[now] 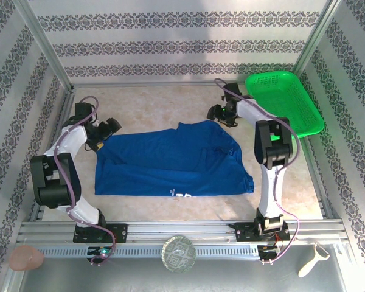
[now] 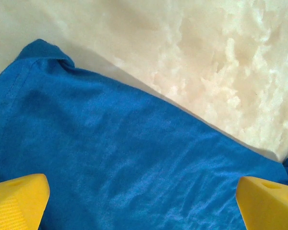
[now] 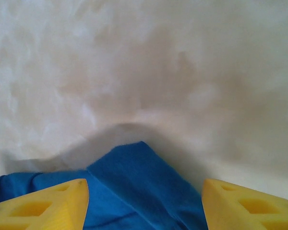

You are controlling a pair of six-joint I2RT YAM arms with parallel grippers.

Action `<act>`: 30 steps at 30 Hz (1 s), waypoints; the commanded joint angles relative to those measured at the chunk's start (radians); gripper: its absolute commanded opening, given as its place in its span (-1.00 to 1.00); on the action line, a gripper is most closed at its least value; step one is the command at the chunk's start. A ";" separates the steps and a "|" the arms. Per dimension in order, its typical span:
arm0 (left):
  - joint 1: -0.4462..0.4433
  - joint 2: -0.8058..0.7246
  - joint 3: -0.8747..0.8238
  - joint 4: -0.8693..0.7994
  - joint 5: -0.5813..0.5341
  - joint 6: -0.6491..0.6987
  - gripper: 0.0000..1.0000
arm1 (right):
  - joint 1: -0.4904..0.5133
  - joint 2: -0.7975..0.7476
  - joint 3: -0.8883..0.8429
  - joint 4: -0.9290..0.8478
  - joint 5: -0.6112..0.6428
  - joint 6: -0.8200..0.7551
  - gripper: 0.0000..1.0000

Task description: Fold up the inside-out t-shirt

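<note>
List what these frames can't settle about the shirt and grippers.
- Top view: white mark at the hem of the t-shirt, too small to read.
- Top view: lower layers of the t-shirt, hidden under its top layer.
- Left wrist view: left gripper, fingers cut off by the bottom edge; cloth contact unclear.
- Right wrist view: right gripper, fingers cut off likewise; most of the t-shirt out of frame.

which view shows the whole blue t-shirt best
The top external view: the whole t-shirt lies partly folded and rumpled, with its full outline and white mark in frame. The left wrist view gives a close stretch of its cloth with one edge; the right wrist view catches a pointed corner.
</note>
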 commanded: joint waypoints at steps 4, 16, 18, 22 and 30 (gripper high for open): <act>0.018 0.033 0.046 -0.017 -0.007 0.026 0.99 | 0.031 0.076 0.091 -0.083 -0.063 -0.035 -0.17; 0.032 0.054 0.041 -0.004 -0.003 0.042 0.99 | -0.048 -0.232 -0.165 0.098 -0.075 -0.029 -1.00; 0.032 0.065 0.044 0.000 -0.007 0.041 0.99 | -0.046 -0.277 -0.234 0.118 -0.075 -0.028 -0.86; 0.034 0.103 0.080 -0.007 -0.019 0.055 0.99 | -0.048 -0.336 -0.360 0.172 -0.030 -0.010 0.21; 0.028 0.277 0.280 -0.107 -0.047 0.131 0.99 | -0.056 -0.233 -0.194 0.071 0.057 -0.072 0.29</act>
